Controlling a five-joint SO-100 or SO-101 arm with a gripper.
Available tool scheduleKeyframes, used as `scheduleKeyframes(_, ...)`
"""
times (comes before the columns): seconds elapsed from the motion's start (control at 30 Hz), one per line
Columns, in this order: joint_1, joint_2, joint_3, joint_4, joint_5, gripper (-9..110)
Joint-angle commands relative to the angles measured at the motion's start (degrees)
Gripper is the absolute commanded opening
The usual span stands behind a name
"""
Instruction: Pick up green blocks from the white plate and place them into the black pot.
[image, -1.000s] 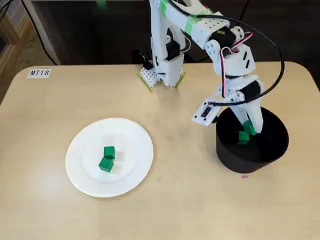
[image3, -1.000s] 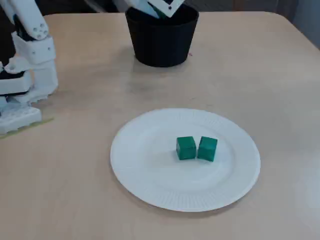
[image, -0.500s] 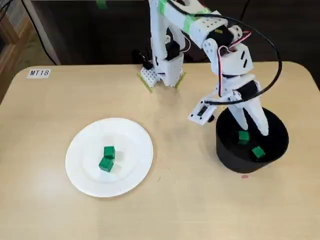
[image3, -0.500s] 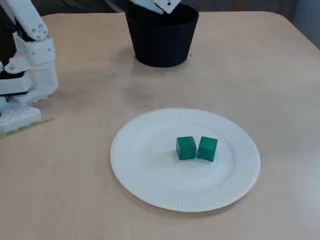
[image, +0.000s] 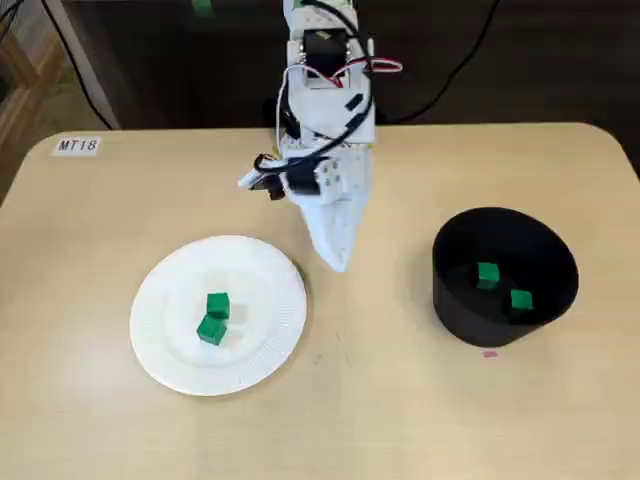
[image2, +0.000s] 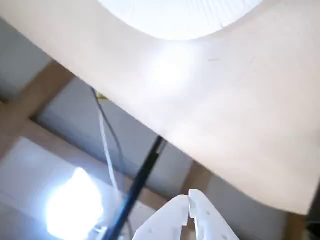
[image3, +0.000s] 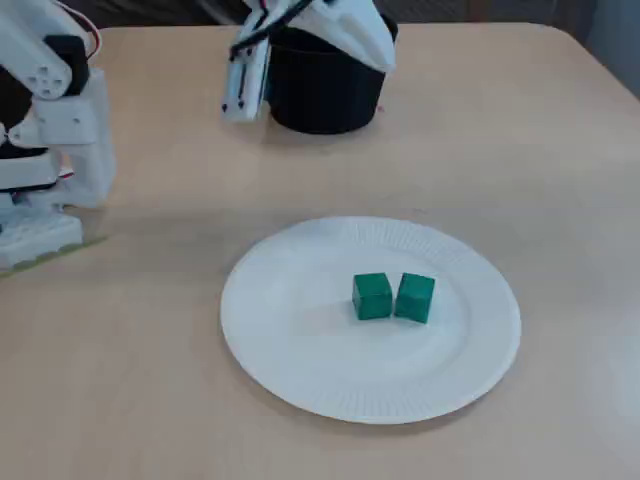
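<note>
In a fixed view the plate sits leftmost on the tabletop. Two blocks lie touching each other near the plate's middle. My claw hangs just right of the plate's rim, tip down over bare tabletop. In the wrist view it is pinched together with nothing in it. Well right of the plate stands the pot, with a potted pair already inside.

I judge the step in hand to be the reach for the next block on the plate. To do it well I should spread wide before I descend and come straight down over one block only. I should close across its two free faces, never the face that meets its neighbour. A slanted approach risks nudging both blocks or skidding the plate.
</note>
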Motion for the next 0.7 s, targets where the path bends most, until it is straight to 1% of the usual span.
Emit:
scheduleKeyframes(0.0,4.75,5.45,13.18,-15.03,5.80,-3)
scheduleKeyframes(0.1,10.55,4.66,10.20,-5.98,2.64,-3)
scheduleKeyframes(0.23,14.68,-7.73,-8.17,16.26,-5.19,-3)
scheduleKeyframes(0.37,17.67,-15.56,-19.69,26.89,-9.84,-3)
scheduleKeyframes(0.5,21.88,-18.90,-21.80,33.57,-7.82,-3)
scheduleKeyframes(0.67,24.70,-23.03,-22.24,39.55,1.58,-3)
